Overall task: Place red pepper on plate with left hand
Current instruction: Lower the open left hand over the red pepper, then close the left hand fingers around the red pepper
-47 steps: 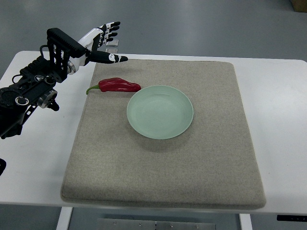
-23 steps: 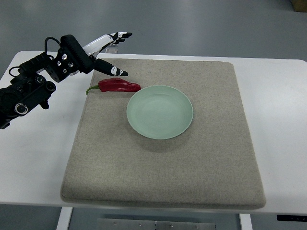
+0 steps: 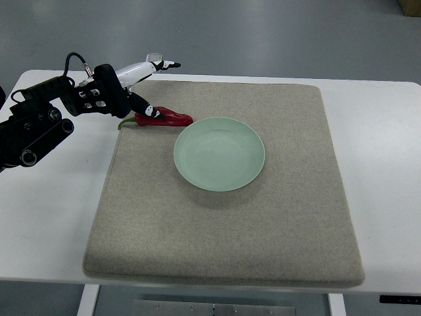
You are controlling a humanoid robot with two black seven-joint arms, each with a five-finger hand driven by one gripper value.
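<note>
Beside the plate (image 3: 220, 153), left hand (image 3: 141, 82) lowers toward red pepper (image 3: 162, 117).

White table (image 3: 388, 164), rounded corners, sits on a grey floor (image 3: 263, 33) with a dull sheen. Beige-grey felt mat (image 3: 223, 230) covers most of the tabletop, leaving white margins left and right of the mat. Brown box corner (image 3: 411, 5) on floor beyond the table's far right.
</note>
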